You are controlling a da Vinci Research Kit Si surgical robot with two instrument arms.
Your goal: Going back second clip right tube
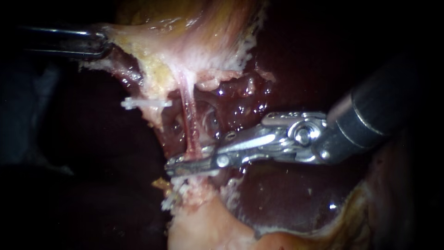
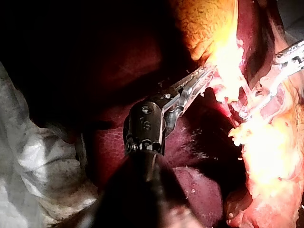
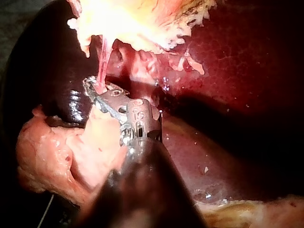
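Steel right instrument (image 1: 189, 165), slim hand closed on stringy pink tube (image 1: 187, 115); left instrument's (image 1: 102, 44) on pale tissue (image 1: 138, 39).

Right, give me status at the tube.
Left instrument shut on tissue, upper left. Right instrument across the tube, low end. One clip beside the tube. Nothing seen blocking.

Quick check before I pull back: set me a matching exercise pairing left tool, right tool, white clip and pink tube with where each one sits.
1. left tool
2. right tool
3. white clip
4. pink tube

A. at the tube's lower end
B. crosswise, left of the tube
C. at the upper-left edge of the pale tissue
D. stretched upright, mid-view

Pairs: 1-C, 2-A, 3-B, 4-D.
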